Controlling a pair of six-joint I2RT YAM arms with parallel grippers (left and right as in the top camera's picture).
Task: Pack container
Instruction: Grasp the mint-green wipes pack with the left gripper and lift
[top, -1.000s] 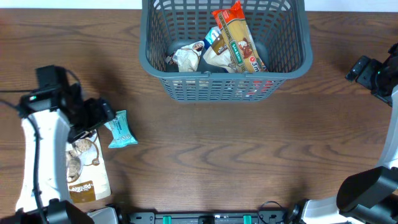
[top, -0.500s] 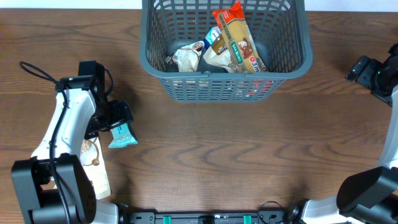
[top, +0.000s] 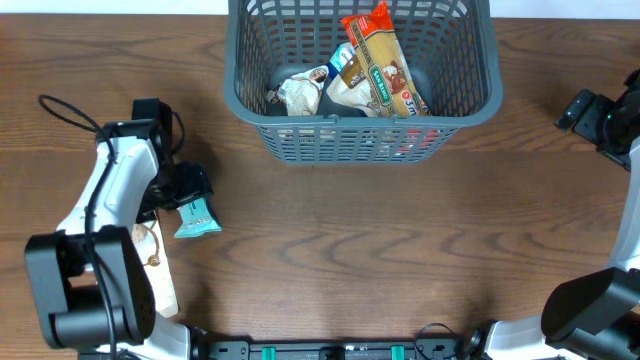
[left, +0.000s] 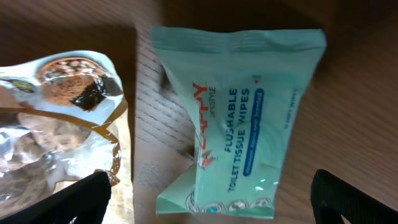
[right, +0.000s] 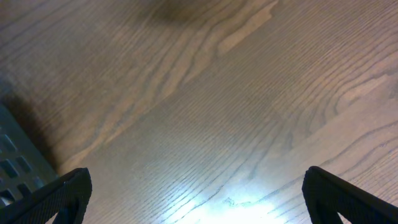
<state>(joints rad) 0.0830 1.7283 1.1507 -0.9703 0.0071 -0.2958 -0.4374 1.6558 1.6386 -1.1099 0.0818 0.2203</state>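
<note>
Near left edge of the table (top: 330, 250) first: a brown-and-gold pouch (top: 152, 262), mostly buried under the left arm from overhead, just a strip on show. Cut off at the left and bottom in the wrist view too, with print too glary to read.

Just beside it, across a thin strip of bare wood: a teal pack of wipes (left: 236, 130), lying flat. "Flushable toilet tissue wipes" legible on top, bottom edge just inside the frame.

Right above the wipes, the left claw (left: 214, 202), spread wide and gripping nothing. Only two dark fingertips (left: 81, 199) poking in at the lower corners of its own view. Height above the pack impossible to judge.

Over to the right edge now: the right claw (right: 202, 199), gaping wide as well, empty, over bare wood and well apart from every packet. Mostly out of frame from overhead, just a dark lump of arm at the border.

Farthest back, centre: the container (top: 360, 120), standing on the table, far rim chopped off by the top of the frame. Inside, a pasta packet (top: 385, 70) lying on top and a crumpled white packet (top: 298, 95) beside it. More underneath, too covered to name. Something red glimpsed through the front slots, not identifiable. One corner of the lattice also peeking in at the lower left of the right wrist view.
</note>
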